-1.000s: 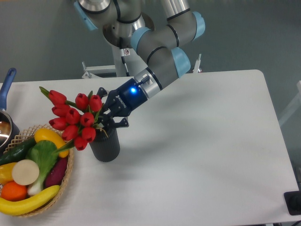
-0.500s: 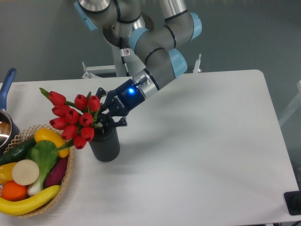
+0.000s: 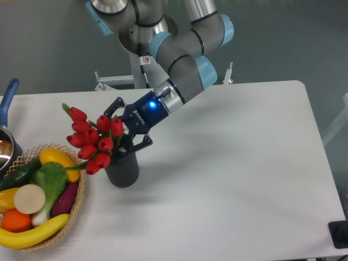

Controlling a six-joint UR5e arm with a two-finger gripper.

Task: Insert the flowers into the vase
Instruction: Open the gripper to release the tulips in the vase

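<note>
Change since the earlier frames: the flowers (image 3: 93, 140) had swung a little to the right and stood more upright over the vase (image 3: 122, 169), and the fingers (image 3: 115, 104) of the gripper (image 3: 128, 125) had spread wider than half a second before.
Gripper: it lay at the end of the arm (image 3: 176, 65), which reached down and leftward from the far side of the table (image 3: 228, 174); a blue light glowed on its dark body. The two fingers stood apart, one above and one below the stems; whether they still pressed the stems cannot be told, since the buds and leaves hid the contact.
Flowers: a bunch of red tulip buds with green stems, leaning up and to the left, the stems running down toward the mouth of the vase. How far they had entered it was hidden by the gripper.
Vase: a dark, nearly black cylinder standing upright on the white table, in the left half of the scene, directly beneath the gripper and just right of the wicker basket (image 3: 76, 209).
Wicker basket: at the near left corner, holding coloured fruit and vegetables, a banana (image 3: 32, 232) along its near rim. The lowest bud hung above its right rim.
Pot: at the far left edge, only partly in view, with a blue handle (image 3: 7, 98).
</note>
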